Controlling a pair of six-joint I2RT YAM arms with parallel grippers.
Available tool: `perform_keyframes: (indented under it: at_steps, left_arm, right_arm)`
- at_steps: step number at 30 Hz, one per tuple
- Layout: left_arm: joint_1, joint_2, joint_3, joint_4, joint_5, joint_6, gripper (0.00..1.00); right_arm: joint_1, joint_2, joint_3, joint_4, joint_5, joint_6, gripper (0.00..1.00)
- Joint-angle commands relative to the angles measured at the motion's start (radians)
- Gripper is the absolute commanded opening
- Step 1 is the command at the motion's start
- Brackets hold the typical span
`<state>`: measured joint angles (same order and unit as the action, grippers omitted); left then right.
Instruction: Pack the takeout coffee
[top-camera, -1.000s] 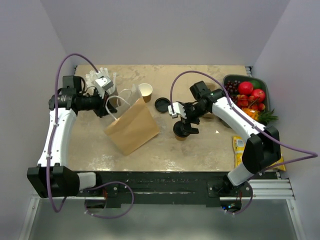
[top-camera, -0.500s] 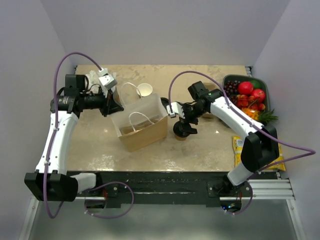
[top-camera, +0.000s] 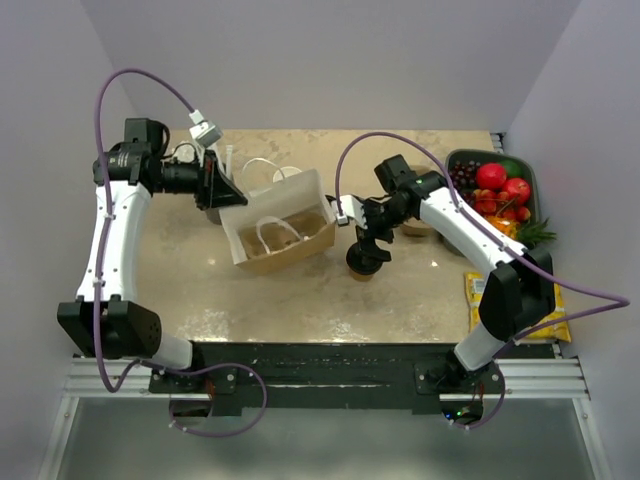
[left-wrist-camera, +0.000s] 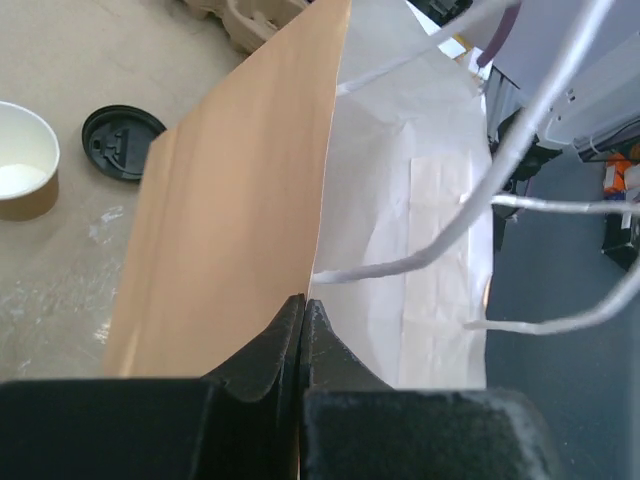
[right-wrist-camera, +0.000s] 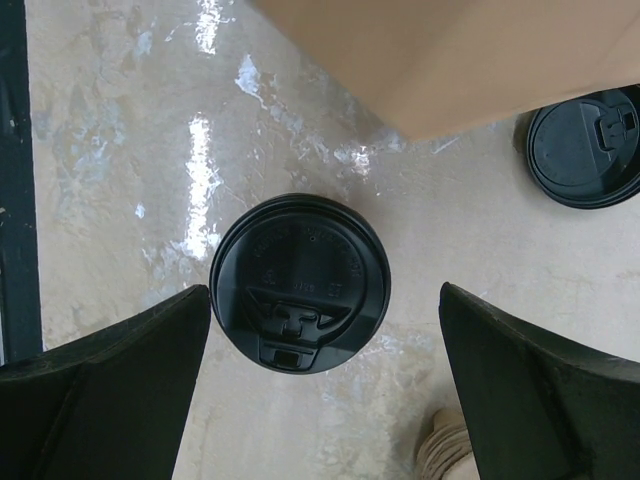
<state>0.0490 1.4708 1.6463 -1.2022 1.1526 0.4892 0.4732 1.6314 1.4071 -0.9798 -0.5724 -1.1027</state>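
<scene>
the coffee cup (right-wrist-camera: 300, 283) stands upright on the table (right-wrist-camera: 120, 150), its black lid straight below the right gripper (top-camera: 367, 243) and between the two fingers (right-wrist-camera: 110, 390), which are spread wide, well clear of it on one side only. just past the cup, the brown paper bag (top-camera: 280, 235) hangs open at a tilt. the left gripper (left-wrist-camera: 303, 305) is pinched tight on the bag's top edge. a loose black lid (right-wrist-camera: 585, 148) lies by the bag's corner.

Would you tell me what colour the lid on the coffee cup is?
Black; the lid shows best in the right wrist view.
</scene>
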Motion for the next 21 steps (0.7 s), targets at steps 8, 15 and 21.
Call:
perform_keyframes:
  at_steps: [8,15,21]
  left_arm:
    - [-0.009,0.019,-0.150,-0.089,0.027,0.087,0.00]
    - [-0.006,0.013,0.165,-0.103,0.154,-0.139,0.00]
    - [0.009,0.019,-0.078,-0.112,-0.004,-0.045,0.00]
  right_arm:
    - [0.004,0.015,0.059,-0.054,-0.023,-0.003,0.99]
    - [0.004,-0.011,0.044,-0.068,-0.015,-0.019,0.99]
    - [0.004,-0.005,-0.009,-0.001,0.017,0.000,0.99]
